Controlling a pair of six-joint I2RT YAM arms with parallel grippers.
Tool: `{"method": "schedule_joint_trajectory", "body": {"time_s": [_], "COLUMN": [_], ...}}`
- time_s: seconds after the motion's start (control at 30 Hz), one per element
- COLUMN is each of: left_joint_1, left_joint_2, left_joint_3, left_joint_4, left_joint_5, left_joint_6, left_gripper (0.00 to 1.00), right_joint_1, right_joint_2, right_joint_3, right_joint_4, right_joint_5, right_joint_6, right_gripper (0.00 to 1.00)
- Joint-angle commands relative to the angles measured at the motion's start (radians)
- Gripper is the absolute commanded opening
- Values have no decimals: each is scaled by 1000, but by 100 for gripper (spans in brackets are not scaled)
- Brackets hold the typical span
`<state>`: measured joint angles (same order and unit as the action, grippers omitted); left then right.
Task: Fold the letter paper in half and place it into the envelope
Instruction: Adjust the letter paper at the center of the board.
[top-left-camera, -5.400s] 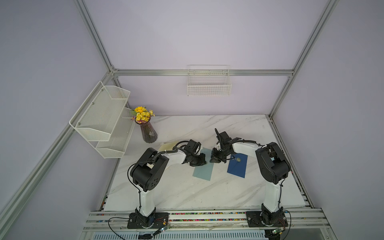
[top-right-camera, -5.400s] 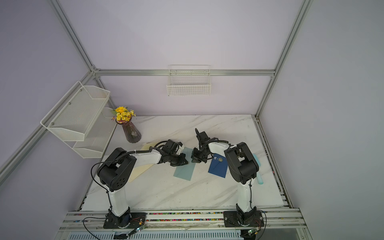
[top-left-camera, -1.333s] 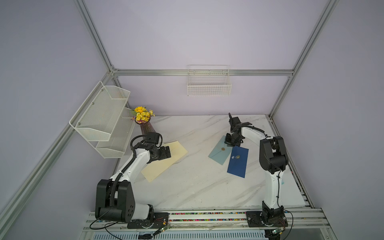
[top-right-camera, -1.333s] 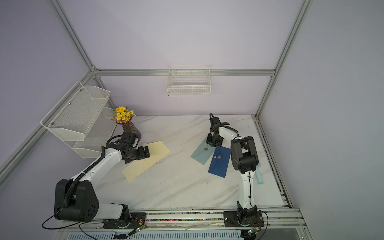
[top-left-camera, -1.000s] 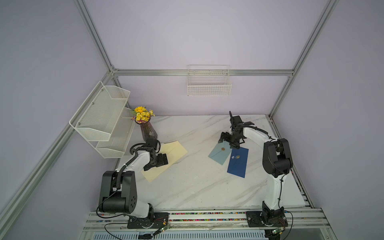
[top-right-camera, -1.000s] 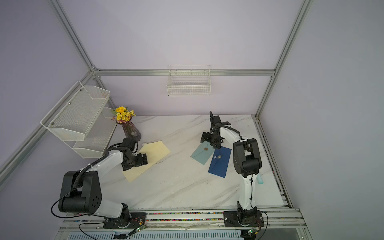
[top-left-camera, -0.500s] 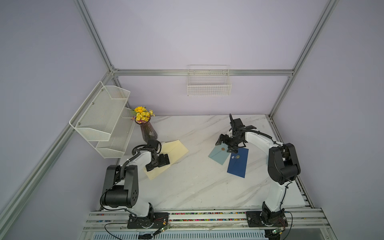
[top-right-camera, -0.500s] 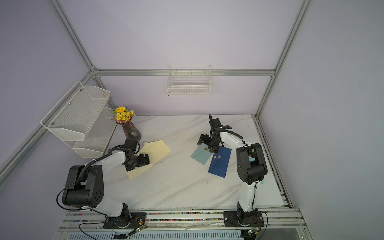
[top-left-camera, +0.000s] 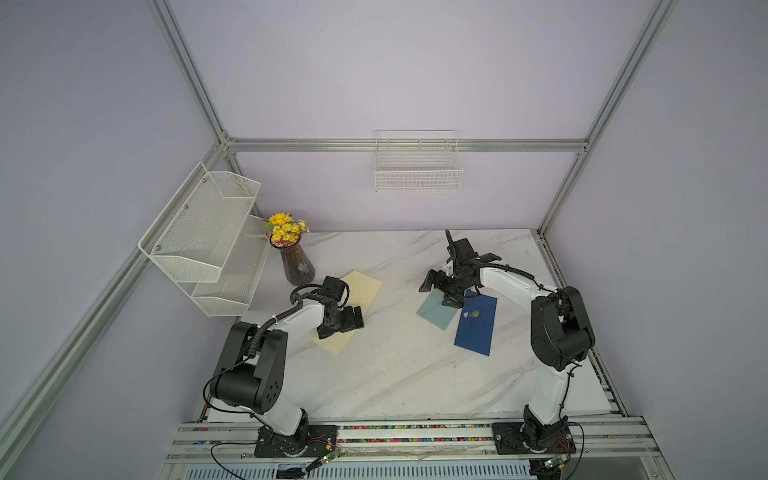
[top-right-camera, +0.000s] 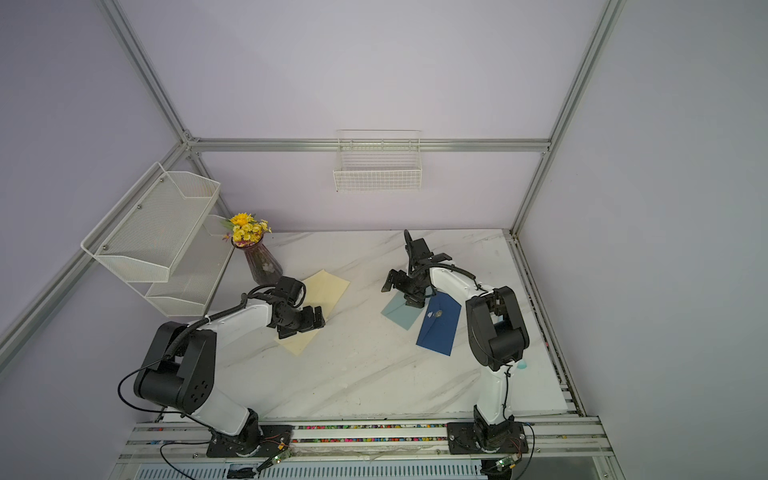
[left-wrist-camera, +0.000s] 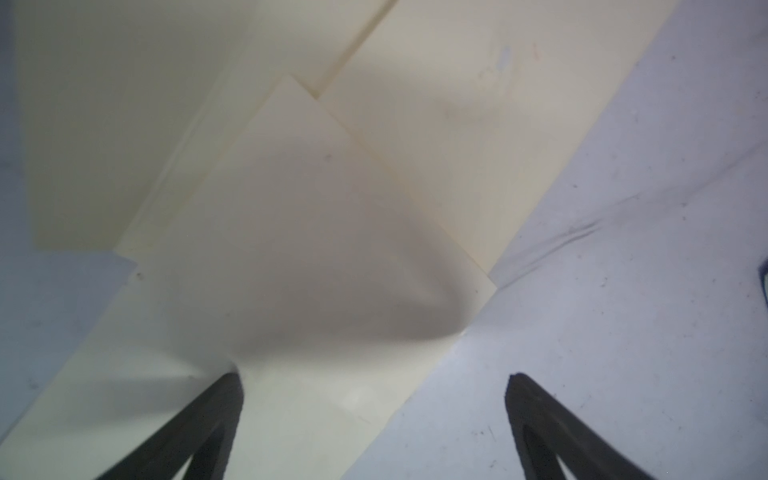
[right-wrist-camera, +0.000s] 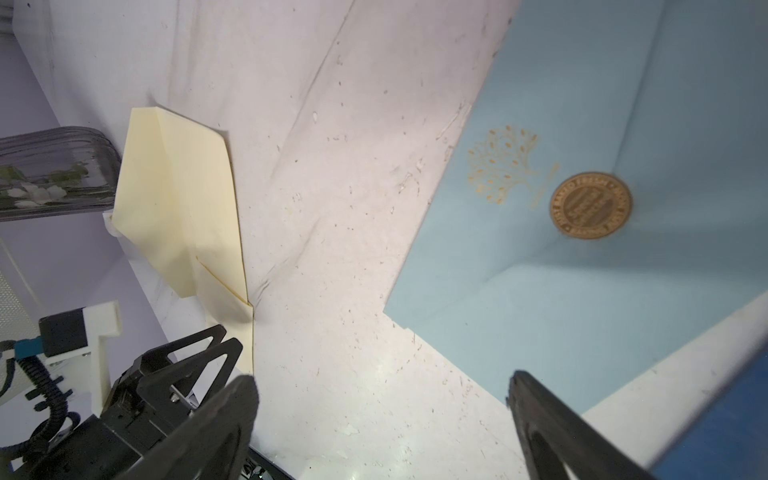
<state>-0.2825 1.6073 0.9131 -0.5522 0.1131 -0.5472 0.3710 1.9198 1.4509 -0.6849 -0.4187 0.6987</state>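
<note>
- Both tools have left the middle of the desk (top-left-camera: 395, 374) since the earliest frames and now sit at opposite sides. The light blue envelope (top-left-camera: 434, 311) has shifted to the right as well.
- Left tool (top-left-camera: 347, 324): jaws wide apart and holding nothing, low over the near end of the cream letter paper (top-left-camera: 361, 286), which lies flat near the vase (top-left-camera: 297, 266).
- In the left wrist view, one fingertip (left-wrist-camera: 224, 399) meets the sheet where it wrinkles and the other is over bare desk. Part of the sheet lies doubled over itself.
- Right tool (top-left-camera: 440, 291): jaws apart and empty, just above the light blue envelope, which lies just beside a dark blue envelope (top-left-camera: 476, 332).
</note>
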Motion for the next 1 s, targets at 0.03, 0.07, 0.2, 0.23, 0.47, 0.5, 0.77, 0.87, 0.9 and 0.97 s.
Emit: {"method": "schedule_joint_trajectory", "body": {"time_s": [0.03,0.07,0.2,0.23,0.47,0.5,0.77,0.87,0.9,0.97], "left_joint_1": [-88,-109,-178,-190,-216,-215,-160,-108,-86,-51], "left_joint_2": [84,102,171,184,158,140,28,23,27,35], "left_joint_3": [20,36,113,131,239,254,337,324,319,311], "left_joint_4": [14,19,23,23,-10,-29,-167,-176,-175,-171], "left_joint_5": [114,121,145,153,195,187,113,121,132,149], "left_joint_6": [-83,-90,-101,-101,-64,-45,80,95,97,105], "left_gripper": [100,100,100,100,100,100,100,100,100,100], "right_joint_1": [17,17,23,23,34,41,129,161,170,184], "right_joint_2": [19,19,15,15,15,20,88,117,125,142], "right_joint_3": [22,20,4,-1,-27,-26,41,55,57,58], "right_joint_4": [34,39,56,62,105,110,125,132,138,149], "right_joint_5": [12,14,23,26,39,41,48,44,40,33], "right_joint_6": [37,43,64,70,112,118,142,155,162,172], "right_gripper": [97,97,97,97,97,97,97,97,97,97]}}
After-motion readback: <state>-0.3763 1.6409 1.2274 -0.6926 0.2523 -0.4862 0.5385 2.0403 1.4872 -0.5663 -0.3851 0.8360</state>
